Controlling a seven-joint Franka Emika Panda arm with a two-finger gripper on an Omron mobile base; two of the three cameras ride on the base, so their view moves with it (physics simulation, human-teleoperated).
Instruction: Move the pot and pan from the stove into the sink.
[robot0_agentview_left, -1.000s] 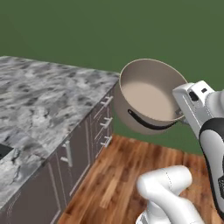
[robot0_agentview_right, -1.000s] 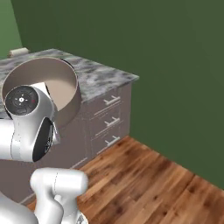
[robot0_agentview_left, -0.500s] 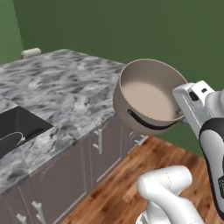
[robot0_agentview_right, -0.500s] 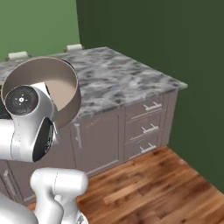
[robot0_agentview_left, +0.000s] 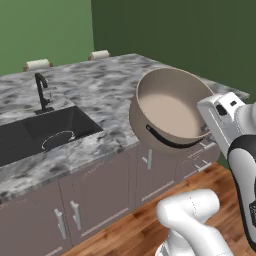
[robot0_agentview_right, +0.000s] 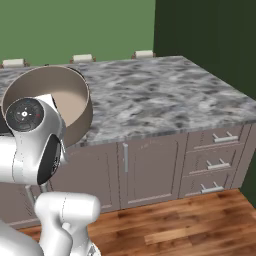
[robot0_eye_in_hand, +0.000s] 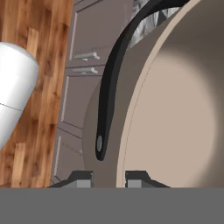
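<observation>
1. The two-finger gripper is clamping narrowly on the rim of the large round beige-tan pot, with one fingertip on each side of the wall.
2. The pot is hanging tilted in the air, just off the front edge of the grey marbled counter.
3. Step in hand: carrying the pot to the rectangular black recessed sink.
4. Next move, as judged: swinging left over the basin, then lowering and releasing.
</observation>
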